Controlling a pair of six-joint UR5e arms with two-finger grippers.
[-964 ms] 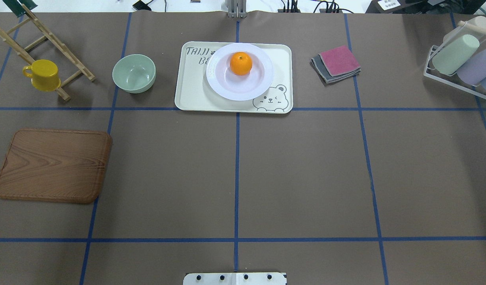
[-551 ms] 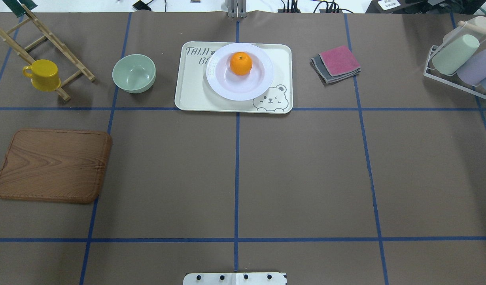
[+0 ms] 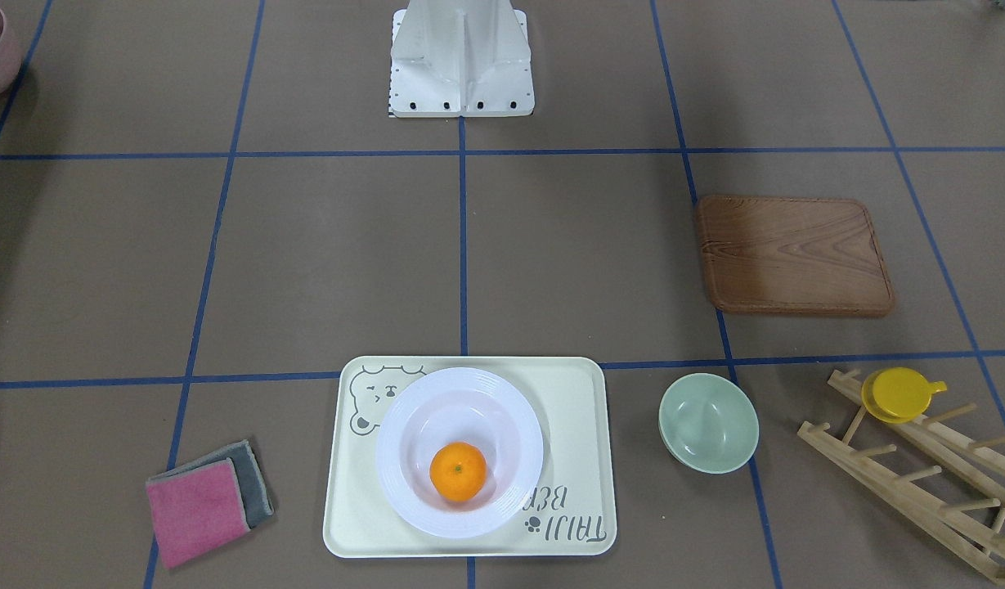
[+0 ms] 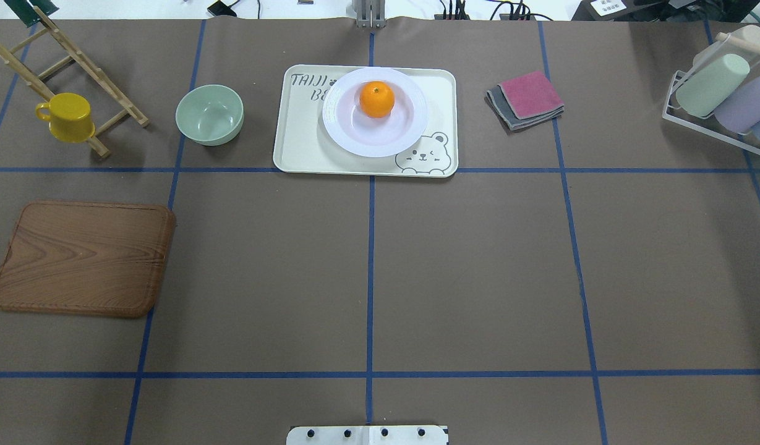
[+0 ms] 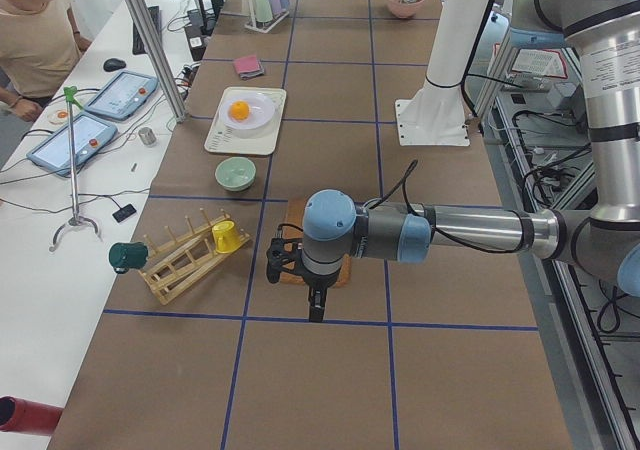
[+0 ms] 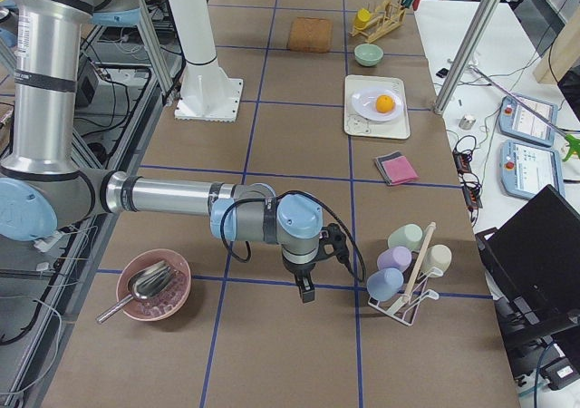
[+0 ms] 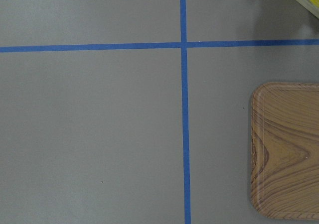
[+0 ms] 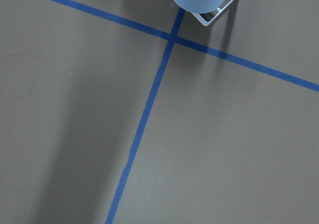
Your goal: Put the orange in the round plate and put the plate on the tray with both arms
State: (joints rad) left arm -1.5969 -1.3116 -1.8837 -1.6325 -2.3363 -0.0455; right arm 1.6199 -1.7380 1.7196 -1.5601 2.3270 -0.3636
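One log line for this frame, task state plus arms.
orange: in round plate | round plate: on tray | left gripper: near wooden board, state unclear | right gripper: near cup rack, state unclear

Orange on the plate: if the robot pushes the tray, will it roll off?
It would probably roll a bit: the orange is round and lies loose. It likely stays in, since the round plate is deep with a raised rim. The plate looks glossy on the smooth tray, so it might slide too.
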